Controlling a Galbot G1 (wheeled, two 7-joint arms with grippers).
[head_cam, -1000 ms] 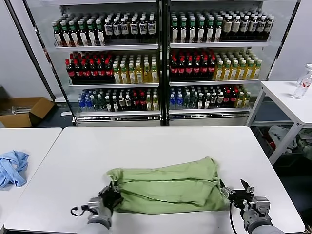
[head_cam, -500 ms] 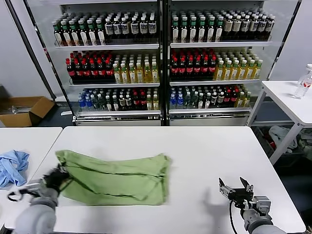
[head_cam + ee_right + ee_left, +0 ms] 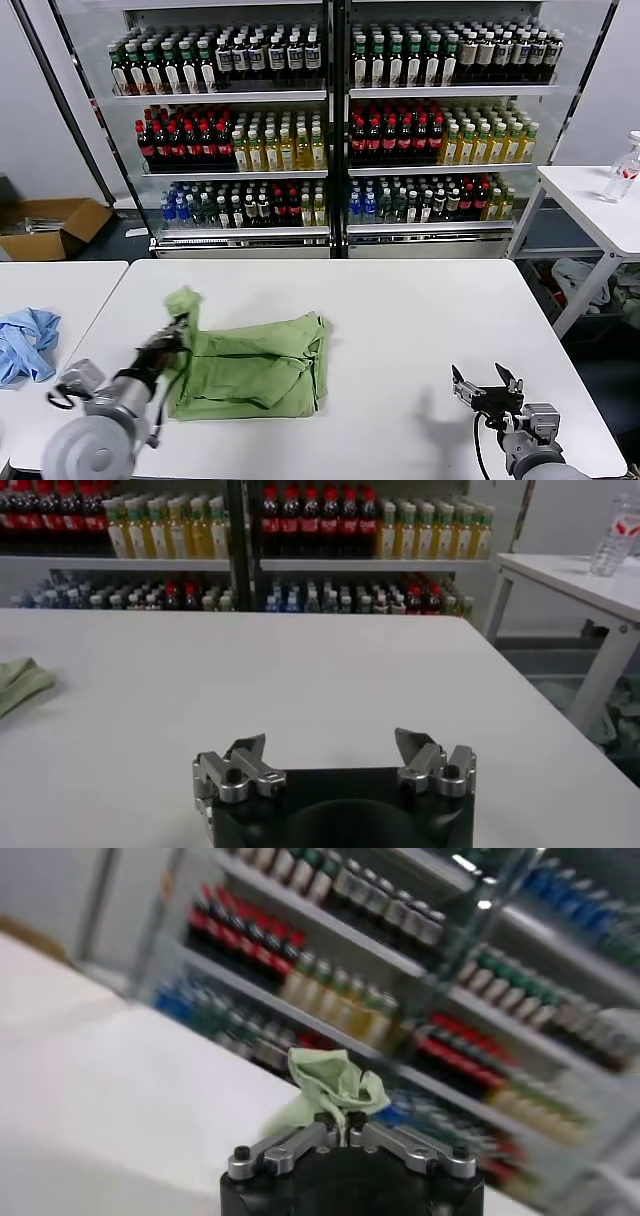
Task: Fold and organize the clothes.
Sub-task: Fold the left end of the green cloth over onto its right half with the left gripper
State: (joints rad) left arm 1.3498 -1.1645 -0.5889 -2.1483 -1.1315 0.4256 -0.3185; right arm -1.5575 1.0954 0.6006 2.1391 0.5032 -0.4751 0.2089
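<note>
From the head, the left tool point(image 3: 178, 327) is clenched on a raised corner of the green shirt point(image 3: 255, 360). The rest of the shirt lies bunched on the white surface point(image 3: 400, 310), spreading from that tool toward the right tool point(image 3: 484, 384). The right tool stands released, well apart from the shirt. A blue cloth point(image 3: 25, 342) lies on the neighbouring surface beyond the left tool.

At the left wrist, the left tool point(image 3: 341, 1124) pinches a crumpled tuft of shirt point(image 3: 335, 1083) between closed fingers.

At the right wrist, the right tool point(image 3: 331, 756) gapes wide over bare surface point(image 3: 330, 670), with an edge of shirt point(image 3: 20, 680) far off.
</note>
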